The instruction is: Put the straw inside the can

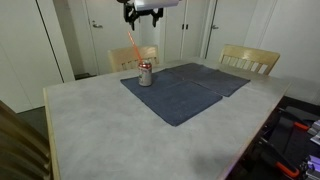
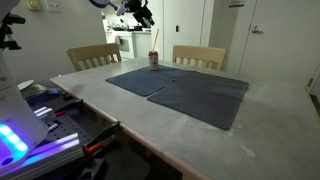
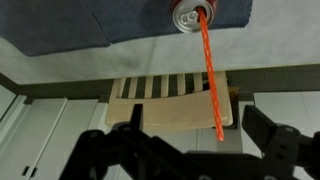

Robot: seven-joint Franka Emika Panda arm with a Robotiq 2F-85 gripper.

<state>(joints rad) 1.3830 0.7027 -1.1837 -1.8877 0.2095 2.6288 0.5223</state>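
Note:
The silver can [image 1: 146, 73] with red markings stands upright on the far corner of a dark blue cloth, also in the other exterior view [image 2: 154, 58]. The red-orange straw [image 1: 134, 45] has its lower end in the can's opening and leans away from it. In the wrist view the can [image 3: 190, 14] is at the top, and the straw [image 3: 210, 80] runs from its mouth towards the camera. My gripper [image 1: 142, 12] hangs well above the can. It is open and empty [image 3: 190, 150], and the straw's free end lies just below the spread fingers without touching them.
Dark blue cloths [image 1: 180, 88] cover the middle of the grey table [image 1: 100, 130]. Two wooden chairs [image 1: 248, 58] [image 1: 128, 56] stand at the far side, one right behind the can. Tools and cables [image 2: 55, 112] lie beside the table. White doors stand behind.

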